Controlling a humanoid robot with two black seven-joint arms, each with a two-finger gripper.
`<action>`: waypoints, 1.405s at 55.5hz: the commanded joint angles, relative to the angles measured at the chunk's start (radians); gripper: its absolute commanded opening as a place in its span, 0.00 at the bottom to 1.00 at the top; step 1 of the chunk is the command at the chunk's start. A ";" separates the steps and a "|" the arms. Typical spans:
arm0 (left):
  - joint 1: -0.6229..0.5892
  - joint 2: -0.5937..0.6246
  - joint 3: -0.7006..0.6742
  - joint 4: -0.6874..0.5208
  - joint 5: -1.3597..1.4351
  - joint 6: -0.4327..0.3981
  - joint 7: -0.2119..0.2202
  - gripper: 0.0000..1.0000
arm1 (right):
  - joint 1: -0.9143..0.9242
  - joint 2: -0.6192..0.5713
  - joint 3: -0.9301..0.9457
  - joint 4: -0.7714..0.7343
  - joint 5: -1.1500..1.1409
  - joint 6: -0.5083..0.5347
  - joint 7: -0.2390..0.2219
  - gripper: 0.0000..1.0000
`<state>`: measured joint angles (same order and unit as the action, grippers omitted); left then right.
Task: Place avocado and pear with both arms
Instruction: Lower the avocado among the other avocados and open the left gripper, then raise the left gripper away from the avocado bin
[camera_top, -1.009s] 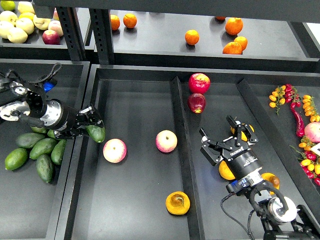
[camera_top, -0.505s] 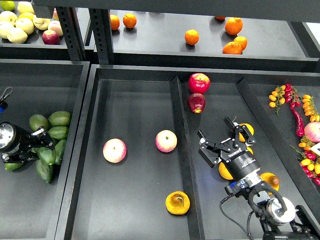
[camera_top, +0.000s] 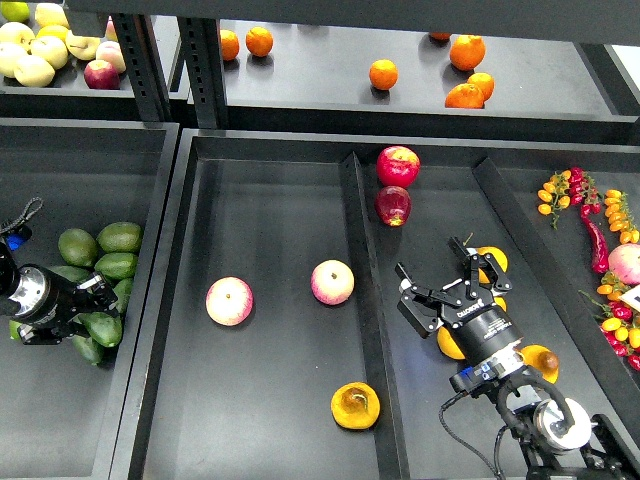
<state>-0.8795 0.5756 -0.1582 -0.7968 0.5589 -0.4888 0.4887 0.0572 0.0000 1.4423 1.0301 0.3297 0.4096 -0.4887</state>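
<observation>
Our left gripper sits low among the avocado pile, fingers pinching an avocado. Our right gripper hovers with fingers spread over yellow pears in the right bin. The pear lies near the centre tray's front edge.

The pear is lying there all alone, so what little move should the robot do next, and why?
Probably move the right tool leftwards and down toward the pear. Its fingers are spread and hold nothing, and the pear lies untouched across the divider. The left tool is at the avocados.
</observation>
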 joint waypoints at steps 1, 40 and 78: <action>0.001 -0.019 0.000 0.014 0.003 0.000 0.000 0.41 | 0.000 0.000 0.000 -0.001 0.000 0.000 0.000 1.00; -0.022 -0.019 -0.032 0.031 0.007 0.000 0.000 0.98 | 0.000 0.000 -0.002 -0.001 0.000 0.000 0.000 1.00; -0.015 -0.039 -0.593 0.024 -0.342 0.000 0.000 0.99 | -0.005 0.000 -0.008 -0.013 -0.001 0.000 0.000 1.00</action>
<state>-0.9119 0.5612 -0.6384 -0.7786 0.3661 -0.4887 0.4888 0.0538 0.0000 1.4401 1.0197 0.3301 0.4098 -0.4887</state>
